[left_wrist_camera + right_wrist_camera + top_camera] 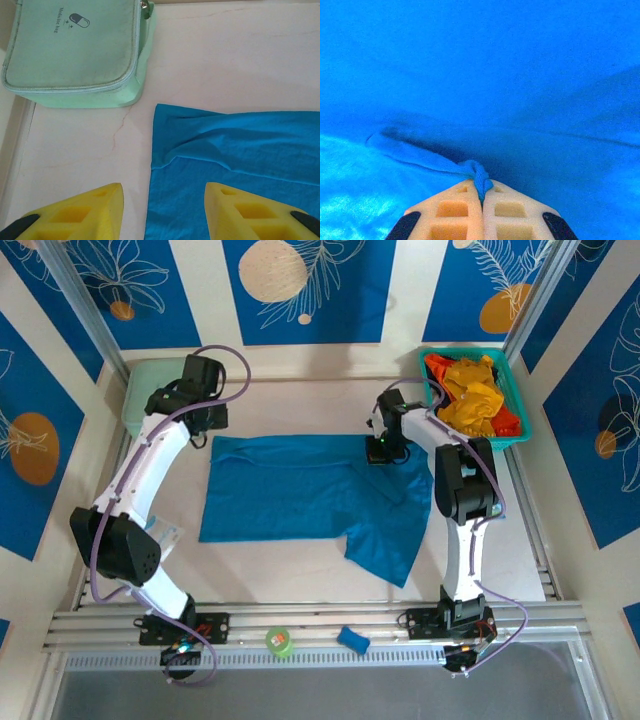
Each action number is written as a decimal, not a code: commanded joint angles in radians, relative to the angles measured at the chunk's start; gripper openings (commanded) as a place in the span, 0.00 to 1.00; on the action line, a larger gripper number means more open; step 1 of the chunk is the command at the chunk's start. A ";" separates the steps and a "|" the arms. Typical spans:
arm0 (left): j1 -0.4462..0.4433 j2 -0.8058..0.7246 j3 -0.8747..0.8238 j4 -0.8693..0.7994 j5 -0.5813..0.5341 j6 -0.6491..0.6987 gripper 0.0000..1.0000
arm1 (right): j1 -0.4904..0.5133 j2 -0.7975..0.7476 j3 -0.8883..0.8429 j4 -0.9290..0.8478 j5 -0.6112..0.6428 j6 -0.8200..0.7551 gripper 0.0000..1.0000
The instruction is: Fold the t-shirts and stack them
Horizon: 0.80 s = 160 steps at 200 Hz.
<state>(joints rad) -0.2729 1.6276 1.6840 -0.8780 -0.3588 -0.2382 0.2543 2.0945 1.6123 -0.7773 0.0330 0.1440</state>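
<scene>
A: Where is it?
B: On the table [300, 585], the blue t-shirt [290, 490] lies spread just beside the mint case [142, 390]. It looks soft, light and limp, so take it by the edges.
A: Hands?
B: The left hand [164, 200] hovers with fingers apart above the edge nearest the case. The right hand [481, 192], well inside the edge farthest from the case, is clamped on a pinch of cloth.

Bare table [290, 580] lies open at six and seven o'clock of the blue t-shirt [290, 490]. The mint-green case [140, 380] blocks the ten o'clock corner, the teal basket [465, 352] the two o'clock corner.
</scene>
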 commanded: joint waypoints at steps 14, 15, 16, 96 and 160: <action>-0.014 -0.052 -0.041 0.002 0.009 -0.011 0.47 | 0.064 -0.091 -0.048 -0.024 -0.004 0.087 0.05; -0.014 -0.052 -0.043 0.002 0.008 -0.011 0.47 | 0.067 -0.092 -0.049 -0.024 -0.002 0.090 0.05; -0.014 -0.052 -0.043 0.002 0.009 -0.012 0.47 | 0.070 -0.093 -0.050 -0.024 -0.001 0.094 0.05; -0.032 -0.097 -0.119 -0.035 0.012 -0.061 0.56 | 0.223 -0.130 -0.076 -0.123 0.104 0.271 0.35; -0.023 -0.270 -0.353 -0.227 0.017 -0.269 0.46 | 0.215 -0.298 -0.136 -0.120 0.124 0.261 0.35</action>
<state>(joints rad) -0.3023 1.4410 1.4399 -0.9775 -0.3511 -0.3882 0.4797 1.8954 1.5150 -0.8814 0.1501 0.3973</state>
